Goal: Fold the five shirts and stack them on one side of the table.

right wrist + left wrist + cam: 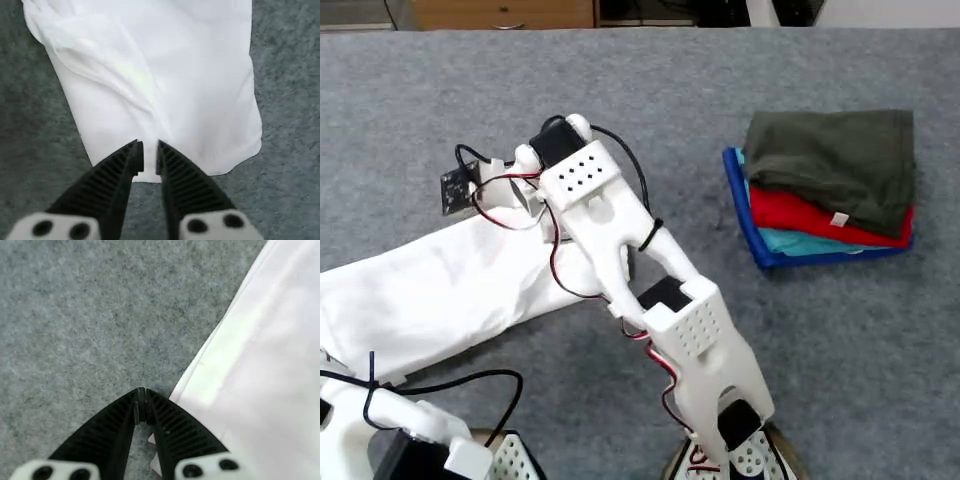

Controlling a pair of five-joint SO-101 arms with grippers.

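Hovering over the short end of the white shirt point(165, 75), the right gripper point(147, 152) is seen with its jaws parted by just a crack, and nothing is caught between them. The shirt is laid out as a long narrow strip across the robot's left half of the grey table point(650, 90), so a lengthwise fold can be judged done and the crosswise folds not yet made. Over on the right side, four folded shirts point(830, 185) are stacked, dark green on top, then red, teal and blue at the bottom, well apart from the white one. The left gripper point(142, 407) is found above bare table just beside a long edge of the shirt, its tips pressed together and no cloth visibly held.

For the step in hand, the jaws would need to be opened wider before being lowered, so that all the layers at the hem are taken in one bite rather than the top layer alone. The end is best lifted only a little and carried straight along the strip, so that the edges are kept square. The other end could be pinned by the left gripper to keep the cloth from being dragged. Slippage of the thin fabric is the risk to be watched.
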